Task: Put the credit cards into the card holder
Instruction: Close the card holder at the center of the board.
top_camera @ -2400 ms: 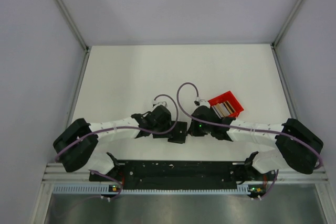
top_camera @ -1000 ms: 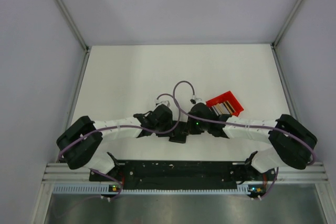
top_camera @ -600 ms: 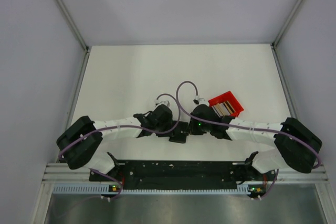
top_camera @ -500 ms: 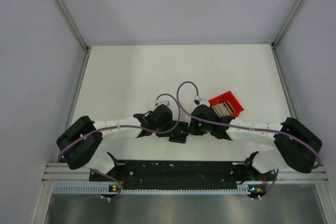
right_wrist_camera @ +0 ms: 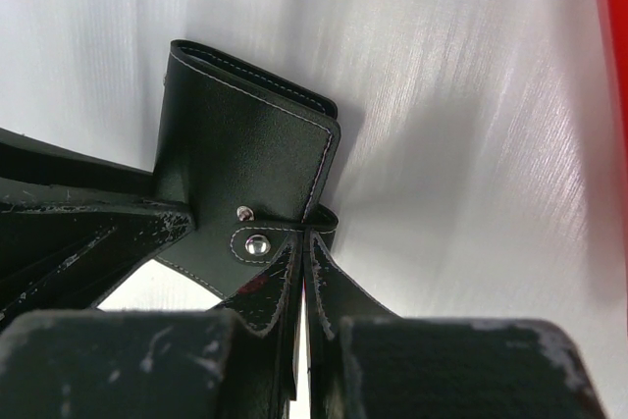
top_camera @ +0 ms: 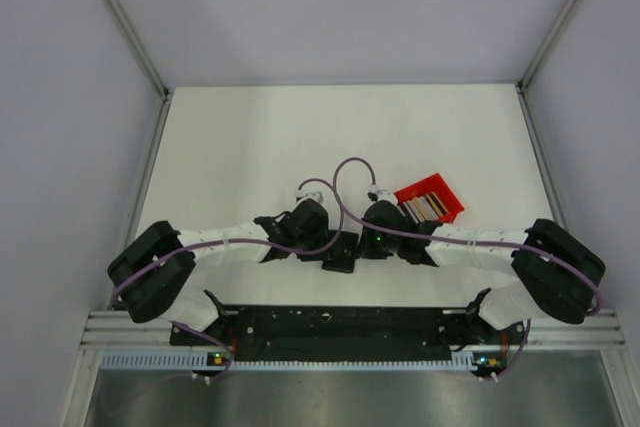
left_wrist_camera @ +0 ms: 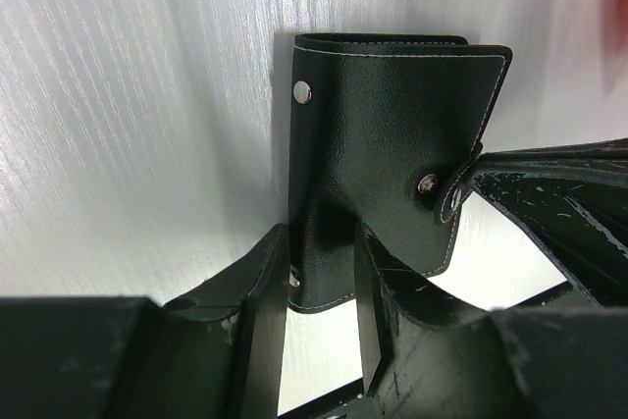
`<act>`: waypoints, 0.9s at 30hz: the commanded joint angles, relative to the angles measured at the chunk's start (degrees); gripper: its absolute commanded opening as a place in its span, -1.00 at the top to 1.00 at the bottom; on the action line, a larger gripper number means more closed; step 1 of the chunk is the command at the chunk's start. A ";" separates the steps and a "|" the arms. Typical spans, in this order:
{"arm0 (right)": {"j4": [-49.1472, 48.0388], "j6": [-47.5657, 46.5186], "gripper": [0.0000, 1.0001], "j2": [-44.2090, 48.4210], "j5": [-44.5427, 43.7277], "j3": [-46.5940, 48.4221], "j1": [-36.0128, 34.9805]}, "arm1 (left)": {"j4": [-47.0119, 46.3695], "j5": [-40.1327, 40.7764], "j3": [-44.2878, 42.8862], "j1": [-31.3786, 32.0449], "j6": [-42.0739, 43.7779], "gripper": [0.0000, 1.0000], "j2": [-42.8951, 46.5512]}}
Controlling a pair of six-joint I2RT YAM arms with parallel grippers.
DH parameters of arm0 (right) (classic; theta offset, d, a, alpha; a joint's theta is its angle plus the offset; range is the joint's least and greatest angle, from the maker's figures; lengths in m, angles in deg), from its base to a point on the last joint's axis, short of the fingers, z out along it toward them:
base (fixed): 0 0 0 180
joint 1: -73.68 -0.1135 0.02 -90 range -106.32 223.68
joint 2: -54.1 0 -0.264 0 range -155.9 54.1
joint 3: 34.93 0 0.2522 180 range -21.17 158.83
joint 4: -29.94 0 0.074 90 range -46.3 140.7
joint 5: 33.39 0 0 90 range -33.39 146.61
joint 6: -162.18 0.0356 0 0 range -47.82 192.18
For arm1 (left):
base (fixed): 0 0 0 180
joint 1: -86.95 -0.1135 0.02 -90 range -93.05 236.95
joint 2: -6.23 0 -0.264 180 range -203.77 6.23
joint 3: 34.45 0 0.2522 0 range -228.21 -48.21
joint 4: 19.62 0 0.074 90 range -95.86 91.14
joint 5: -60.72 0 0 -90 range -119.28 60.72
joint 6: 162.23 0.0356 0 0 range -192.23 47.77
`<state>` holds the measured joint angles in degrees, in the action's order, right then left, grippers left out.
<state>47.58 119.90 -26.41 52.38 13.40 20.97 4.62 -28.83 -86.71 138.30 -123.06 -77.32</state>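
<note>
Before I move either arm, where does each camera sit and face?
Top external: above and behind the bases, looking down on the table; both arms show, meeting at the card holder, red tray to its right.
Left wrist: on the left arm, looking along the left gripper, clamped on the card holder.
Right wrist: looking along the right gripper, pinched shut on the snap tab.
Shared: both wrist views see the same card holder, from opposite sides.

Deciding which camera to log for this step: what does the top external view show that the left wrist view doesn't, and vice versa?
Top external only: the credit cards lying in the red tray. Left wrist only: the card holder's snap studs and white stitching, with the left gripper clamped on its left edge. Both: the card holder and the white table.
</note>
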 commanded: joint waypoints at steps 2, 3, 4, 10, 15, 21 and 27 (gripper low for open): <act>-1.95 0.26 1.00 -1.49 1.24 2.08 -1.08 | 0.16 -0.18 0.18 0.15 0.20 0.31 -1.44; -1.95 0.26 1.00 -1.49 1.24 2.26 -1.17 | 0.24 -0.18 0.18 0.15 0.20 0.31 -1.44; -1.95 0.35 1.00 -1.40 0.98 2.35 -1.34 | 0.24 -0.18 0.18 0.15 0.20 0.31 -1.36; -1.51 0.35 1.00 -1.14 0.28 3.14 -1.61 | 0.24 -0.18 0.01 0.15 0.20 0.31 -1.35; -0.63 -0.44 1.00 0.88 -0.52 3.14 -1.61 | 0.51 -0.18 0.36 0.15 -0.24 0.31 -1.27; 2.01 -0.53 1.00 5.00 -2.98 1.74 -1.70 | 0.95 0.08 0.53 0.15 -0.50 0.31 -1.00; 2.27 0.79 1.00 6.95 -2.45 -0.46 -1.87 | 1.03 0.34 0.27 0.15 -0.50 0.31 -1.09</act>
<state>49.35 119.86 -21.45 50.61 14.06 19.92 4.71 -28.79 -86.74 138.30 -123.28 -77.32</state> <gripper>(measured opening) 0.003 0.350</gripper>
